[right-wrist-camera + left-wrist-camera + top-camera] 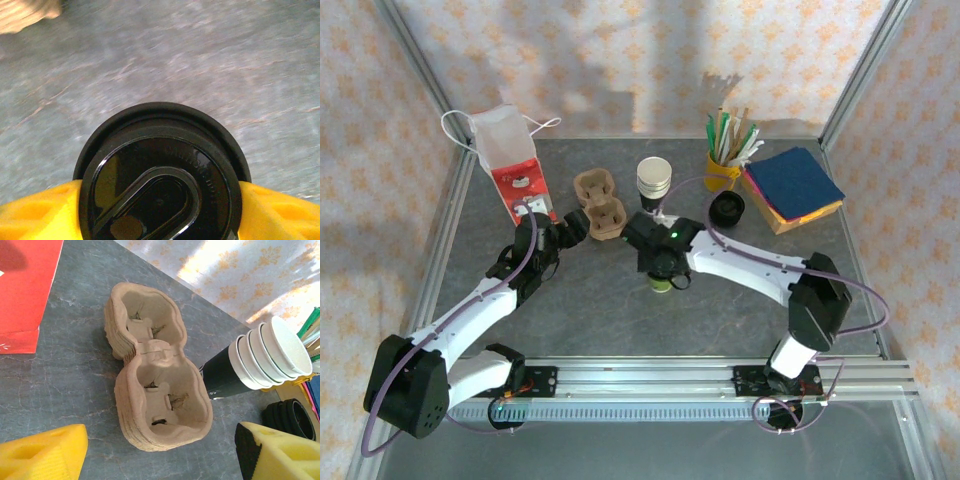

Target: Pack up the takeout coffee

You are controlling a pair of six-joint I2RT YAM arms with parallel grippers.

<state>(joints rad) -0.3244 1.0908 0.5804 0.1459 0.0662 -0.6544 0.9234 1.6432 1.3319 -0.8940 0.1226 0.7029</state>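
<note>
Takeout coffee [160,185] at lower centre of the right wrist view, seen from straight above: glossy black lid with a raised rim and a teardrop-shaped oval tab, hiding the cup beneath. Clamped at both sides by the yellow right fingers [35,212], pressed against the lid's rim. In the top view, at frame centre under the right wrist, just a pale green sliver of it against the grey desk [620,320]. Faint embossed lettering along the lid's inner ring, too small to read. Left fingers [45,452] well apart, gripping nothing, with the brown pulp carrier [160,390] just ahead of them. Print on the red and white bag [510,160] at upper left of the top view, unreadable.
</note>
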